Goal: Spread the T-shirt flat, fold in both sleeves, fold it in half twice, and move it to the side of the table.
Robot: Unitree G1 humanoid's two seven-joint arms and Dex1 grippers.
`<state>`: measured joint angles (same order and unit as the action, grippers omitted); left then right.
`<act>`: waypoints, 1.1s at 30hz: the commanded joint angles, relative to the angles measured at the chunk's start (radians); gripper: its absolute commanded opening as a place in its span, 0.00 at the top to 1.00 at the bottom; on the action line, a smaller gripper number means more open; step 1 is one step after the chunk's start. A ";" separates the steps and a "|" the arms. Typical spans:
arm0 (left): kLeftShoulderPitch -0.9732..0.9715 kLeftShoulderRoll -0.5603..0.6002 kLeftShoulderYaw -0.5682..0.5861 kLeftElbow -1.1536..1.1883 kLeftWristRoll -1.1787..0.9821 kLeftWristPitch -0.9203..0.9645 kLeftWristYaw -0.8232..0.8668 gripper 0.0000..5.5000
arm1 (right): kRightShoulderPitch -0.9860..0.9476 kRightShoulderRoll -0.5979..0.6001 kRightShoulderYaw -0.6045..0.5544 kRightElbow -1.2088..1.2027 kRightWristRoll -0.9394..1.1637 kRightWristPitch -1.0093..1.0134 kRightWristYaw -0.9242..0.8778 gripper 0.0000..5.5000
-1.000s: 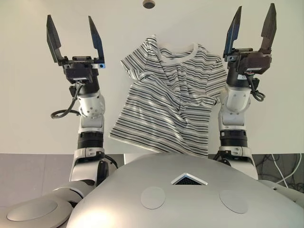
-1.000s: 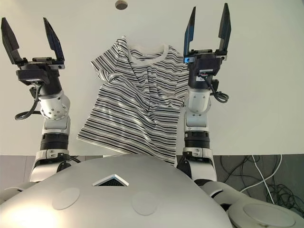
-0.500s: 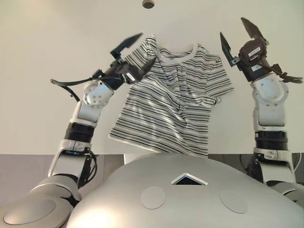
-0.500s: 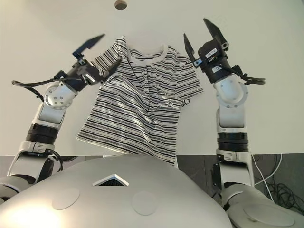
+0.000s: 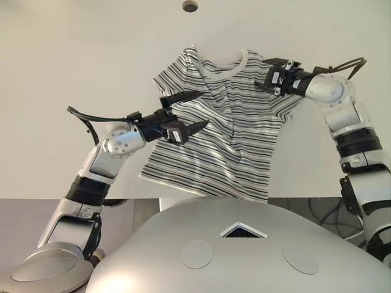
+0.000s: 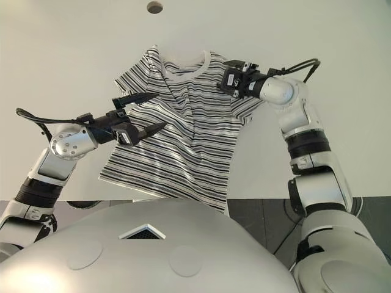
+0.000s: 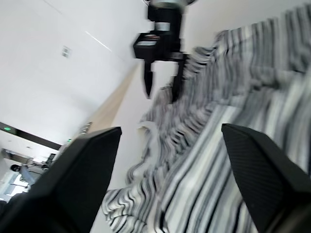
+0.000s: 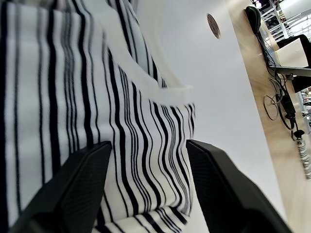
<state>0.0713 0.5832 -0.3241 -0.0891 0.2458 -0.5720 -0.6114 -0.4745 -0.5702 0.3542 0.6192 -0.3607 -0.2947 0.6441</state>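
A black-and-white striped short-sleeved T-shirt (image 5: pixel 235 137) lies face up in the middle of a plain white bench (image 5: pixel 67 55). Its white ribbed collar (image 5: pixel 223 61) points away from the robot and its hem (image 5: pixel 201 186) reaches close to the near edge. The cloth is not flat: a ridge of creases runs from the collar down through the chest, and the fabric bunches near the left sleeve (image 5: pixel 168 76).

The left gripper (image 5: pixel 203 108) is turned sideways over the shirt's left side, just below that sleeve, its two dark fingers spread wide with nothing between them. In the head views it is above the stripes; whether a fingertip brushes the cloth cannot be told.

The right gripper (image 7: pixel 163 94) is at the shirt's right shoulder, beside the collar, with the arm crossing over the right sleeve (image 5: pixel 287 107). Seen from the left wrist, its two fingers point down at the fabric and stand apart. The right wrist view shows striped cloth and the collar edge lying in the gap between them, with no fold pinched.

A small round grey plug (image 5: pixel 190 6) sits in the bench top beyond the collar, well apart from the shirt.
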 commanded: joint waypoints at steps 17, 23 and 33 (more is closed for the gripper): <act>0.000 0.014 -0.078 0.239 0.252 -0.083 0.143 0.30 | -0.351 0.130 -0.086 0.516 0.048 -0.192 -0.211 0.47; 0.195 0.231 -0.098 0.089 0.249 -0.084 0.021 0.30 | 0.028 -0.057 -0.310 -0.236 0.301 -0.057 -0.091 0.47; 0.126 0.164 0.073 -0.047 -0.023 -0.013 0.140 0.30 | 0.380 -0.067 -0.418 -0.601 0.371 0.127 -0.105 0.47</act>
<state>0.2306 0.7791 -0.3192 -0.1003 0.3470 -0.6177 -0.4929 -0.1337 -0.6469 -0.0388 0.0579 -0.0055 -0.1954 0.5439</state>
